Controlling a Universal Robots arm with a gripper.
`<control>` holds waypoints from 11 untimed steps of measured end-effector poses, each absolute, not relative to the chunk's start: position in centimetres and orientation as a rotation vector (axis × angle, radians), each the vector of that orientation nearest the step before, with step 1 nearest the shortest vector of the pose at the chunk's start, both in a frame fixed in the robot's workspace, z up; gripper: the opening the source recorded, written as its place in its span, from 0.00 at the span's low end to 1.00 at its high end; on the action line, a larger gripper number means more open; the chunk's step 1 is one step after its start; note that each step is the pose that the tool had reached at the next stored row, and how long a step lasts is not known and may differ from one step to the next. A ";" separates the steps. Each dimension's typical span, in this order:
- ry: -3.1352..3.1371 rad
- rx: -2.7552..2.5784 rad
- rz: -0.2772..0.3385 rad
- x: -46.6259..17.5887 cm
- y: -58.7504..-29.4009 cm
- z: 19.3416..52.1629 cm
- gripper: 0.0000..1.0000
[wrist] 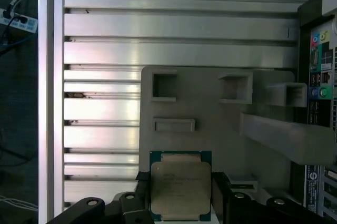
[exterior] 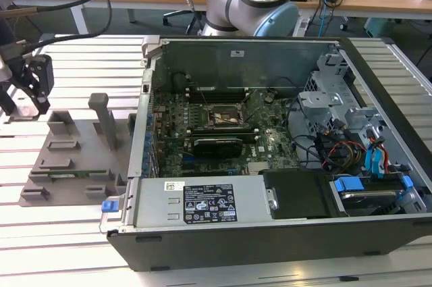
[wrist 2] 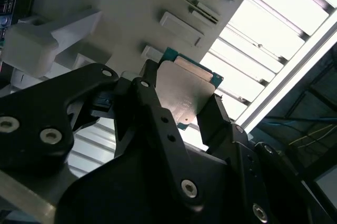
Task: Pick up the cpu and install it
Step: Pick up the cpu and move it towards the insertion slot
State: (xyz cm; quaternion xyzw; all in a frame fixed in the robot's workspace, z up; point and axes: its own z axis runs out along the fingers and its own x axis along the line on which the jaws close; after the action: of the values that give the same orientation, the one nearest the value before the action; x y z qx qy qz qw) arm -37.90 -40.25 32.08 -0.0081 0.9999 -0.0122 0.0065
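The black two-fingered gripper (exterior: 28, 101) is hanging at nine o'clock in the exterior view, over the slatted aluminium table (exterior: 88, 64). It is clamping the cpu (wrist: 180, 188), a small thin square chip with a silvery-grey metal lid and a teal-green rim. In the second wrist view the dark fingers (wrist 2: 215, 121) are pressing on two opposite edges of the chip, with its flat face left bare between them.

Toward three o'clock from the gripper, the pale grey moulded plastic fixture tray (exterior: 67, 159) is lying flat on the slats, its blocks and recesses standing up. The chip is probably hanging clear of this tray, since slats are showing behind it in the second wrist view, though the gap itself is hard to judge.

Further toward three o'clock, the open dark metal computer case (exterior: 283, 44) is lying on its side. It is exposing the green motherboard (exterior: 202, 155) and the dark square metal-framed socket (exterior: 226, 115), well apart from the gripper.

So the pick-up is looking done and the carrying stage is in hand. Installing is going to call for a level chip, squared to the socket's frame and lowered gently.

The chip's underside, its corner markings and the socket's contacts are not showing clearly, and the gripper's body is hiding part of the chip in both wrist views.
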 end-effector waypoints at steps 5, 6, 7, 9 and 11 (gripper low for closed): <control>3.128 -0.025 -0.038 -37.9 -40.2 32.9 0.55; 3.128 -0.025 -0.038 -37.9 -40.2 33.0 0.55; 3.128 -0.025 -0.038 -37.9 -40.2 33.2 0.55; 3.128 -0.025 -0.038 -37.9 -40.2 33.5 0.55; 3.128 -0.025 -0.039 -37.9 -40.2 33.9 0.55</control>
State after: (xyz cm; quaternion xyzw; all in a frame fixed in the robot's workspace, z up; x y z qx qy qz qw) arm -37.90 -40.25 33.94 -0.0081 0.9999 -0.0124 0.0064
